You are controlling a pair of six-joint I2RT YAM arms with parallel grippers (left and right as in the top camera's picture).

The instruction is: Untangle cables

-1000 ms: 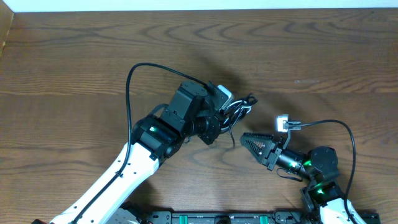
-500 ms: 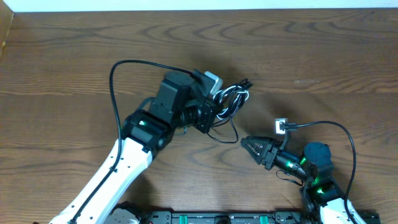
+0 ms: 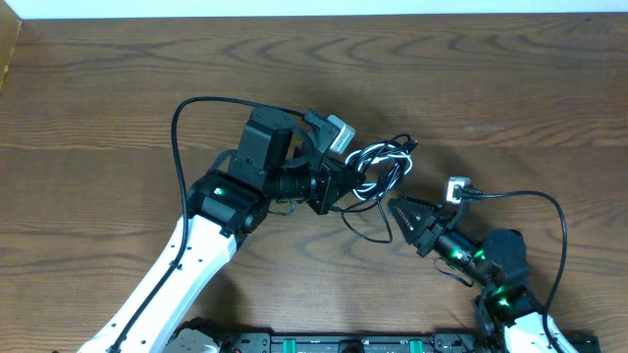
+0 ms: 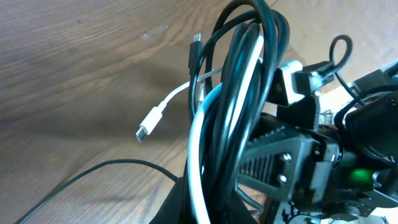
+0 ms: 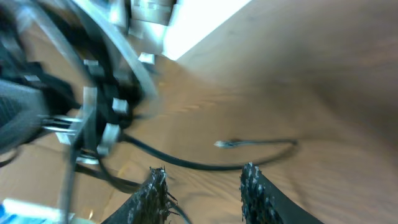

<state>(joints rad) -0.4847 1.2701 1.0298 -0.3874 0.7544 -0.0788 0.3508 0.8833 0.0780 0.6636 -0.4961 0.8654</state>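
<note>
I'm clamping my left pincer (image 3: 343,184) shut on the cables (image 3: 381,162), squeezing them into one tight bundle of smooth, glossy loops near the middle of the table (image 3: 118,88), whose brown wood is showing long wavy grain. In my left wrist view the bundle is rising straight out from between my fingers: the black cords (image 4: 245,74) are curving round in thick, shiny arcs, and the white cord (image 4: 202,143) is running flat against them like a pale stripe. One white end is sticking out to the side, finishing in a small rectangular plug (image 4: 144,132), and a thin black plug tip (image 4: 196,38) is poking up behind it. From overhead, a slack black strand is drooping down from the bundle and curling above the wood. I'm holding my right pincer (image 3: 395,209) with its fingers apart, pointing its tips at the bundle from just beside it. Its fingers (image 5: 155,193) are black and ridged, almost saw-toothed along the edges, and a black cord is stretching above the wood ahead of them, though that view is blurring badly.
</note>
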